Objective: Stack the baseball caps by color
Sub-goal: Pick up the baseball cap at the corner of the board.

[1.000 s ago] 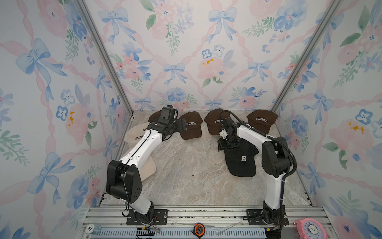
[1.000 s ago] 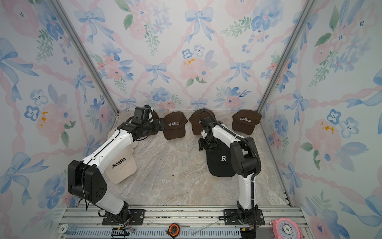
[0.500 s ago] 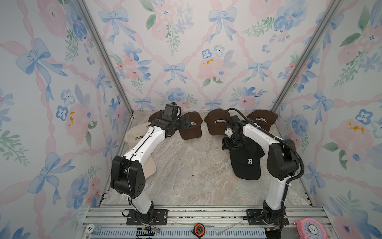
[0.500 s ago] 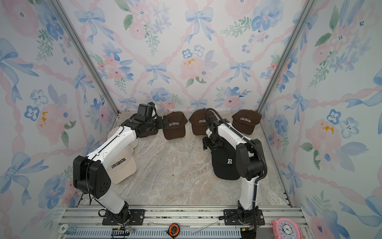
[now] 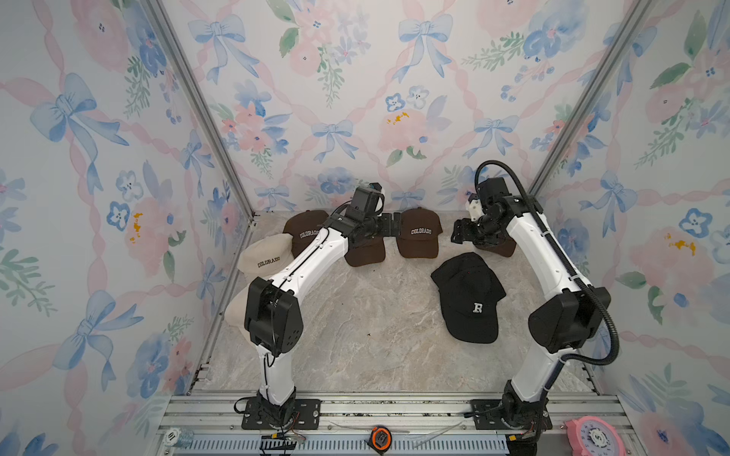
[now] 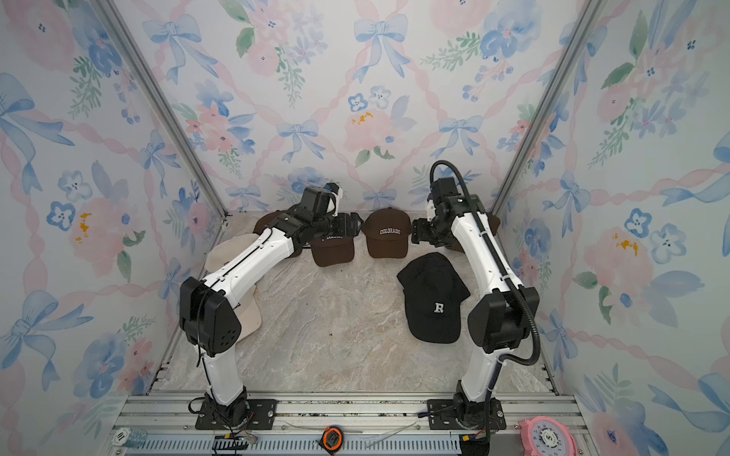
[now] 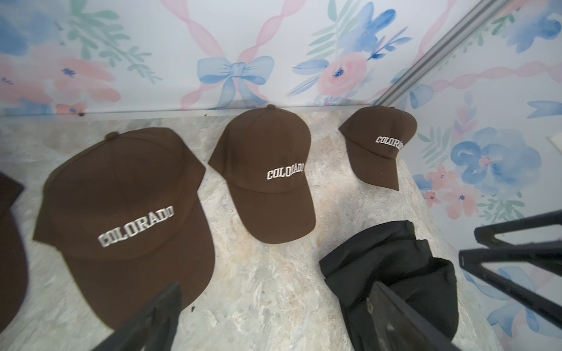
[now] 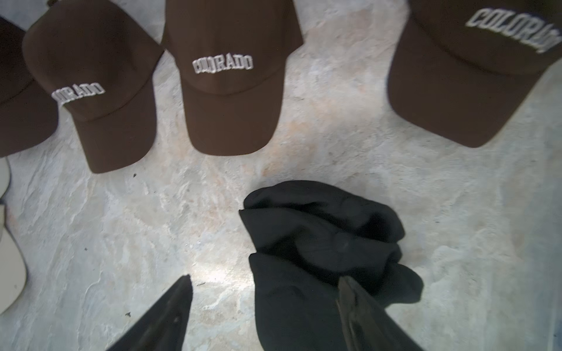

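Observation:
A row of dark brown "COLORADO" caps lies along the back wall; in both top views one (image 5: 418,233) (image 6: 387,233) sits mid-row. Further brown caps (image 7: 121,206) (image 7: 267,179) (image 7: 380,146) show in the left wrist view. My left gripper (image 5: 391,229) (image 7: 273,304) hovers open over the row, beside the mid-row cap, holding nothing. A black "R" cap (image 5: 470,300) (image 6: 434,300) (image 8: 322,243) lies crumpled on the table at the right. My right gripper (image 5: 458,237) (image 8: 264,294) stands open above its back end. Two cream caps (image 5: 264,256) (image 5: 237,312) lie at the left wall.
The marble table (image 5: 375,335) is walled on three sides by floral panels. A metal rail (image 5: 355,410) with both arm bases runs along the front. My right arm hides most of one brown cap (image 5: 499,249) at the back right.
My right gripper opened wider, let go of the black cap and moved up and back from it. My left gripper slid right along the brown row.

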Available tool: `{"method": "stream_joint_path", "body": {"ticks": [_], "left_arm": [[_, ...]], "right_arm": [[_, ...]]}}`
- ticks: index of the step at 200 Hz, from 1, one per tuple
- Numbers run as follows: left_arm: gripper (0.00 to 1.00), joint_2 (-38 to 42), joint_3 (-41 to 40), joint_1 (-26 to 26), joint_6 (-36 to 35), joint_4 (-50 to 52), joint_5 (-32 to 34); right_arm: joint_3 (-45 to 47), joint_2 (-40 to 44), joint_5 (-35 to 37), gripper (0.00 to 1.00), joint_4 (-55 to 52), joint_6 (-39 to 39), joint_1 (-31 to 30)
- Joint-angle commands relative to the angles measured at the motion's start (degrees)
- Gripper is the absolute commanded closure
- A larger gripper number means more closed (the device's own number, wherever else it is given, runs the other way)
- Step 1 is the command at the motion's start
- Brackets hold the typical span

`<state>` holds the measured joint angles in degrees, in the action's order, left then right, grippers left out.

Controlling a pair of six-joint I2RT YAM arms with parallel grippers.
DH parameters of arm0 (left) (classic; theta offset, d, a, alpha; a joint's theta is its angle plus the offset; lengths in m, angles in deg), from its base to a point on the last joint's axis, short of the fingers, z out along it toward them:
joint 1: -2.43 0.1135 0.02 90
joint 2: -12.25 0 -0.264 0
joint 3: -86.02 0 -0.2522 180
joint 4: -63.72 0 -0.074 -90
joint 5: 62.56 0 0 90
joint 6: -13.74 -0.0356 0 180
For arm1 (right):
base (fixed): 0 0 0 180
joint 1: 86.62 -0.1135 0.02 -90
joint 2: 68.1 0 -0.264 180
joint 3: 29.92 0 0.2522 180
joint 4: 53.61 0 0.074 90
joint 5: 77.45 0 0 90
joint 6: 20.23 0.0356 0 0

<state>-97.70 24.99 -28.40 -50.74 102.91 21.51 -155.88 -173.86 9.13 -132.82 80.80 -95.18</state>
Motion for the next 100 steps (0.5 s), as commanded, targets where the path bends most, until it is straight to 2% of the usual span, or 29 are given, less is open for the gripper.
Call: {"method": "stream_joint_path", "body": {"ticks": [1,29,55,77,100], "left_arm": [[0.02,-3.6,5.14,-1.73,-2.53,0.26,-2.89],[0.02,-6.73,9.96,-3.54,-4.05,0.32,-4.9],[0.02,-8.86,12.4,-4.13,-4.59,0.28,-6.55],[0.02,-10.26,13.33,-4.41,-5.58,0.53,-7.74],[0.02,-11.05,13.77,-4.51,-6.59,1.44,-7.02]], "right_arm": [[-1.88,-1.11,4.26,0.22,-0.28,1.75,3.96],[-0.27,-1.84,4.91,0.2,7.86,6.79,9.91],[-1.48,-6.43,5.27,0.18,14.43,9.75,13.47],[-6.74,-13.72,6.83,0.16,16.64,10.39,14.77],[-16.56,-22.53,7.55,0.15,14.99,10.04,15.7]]}}
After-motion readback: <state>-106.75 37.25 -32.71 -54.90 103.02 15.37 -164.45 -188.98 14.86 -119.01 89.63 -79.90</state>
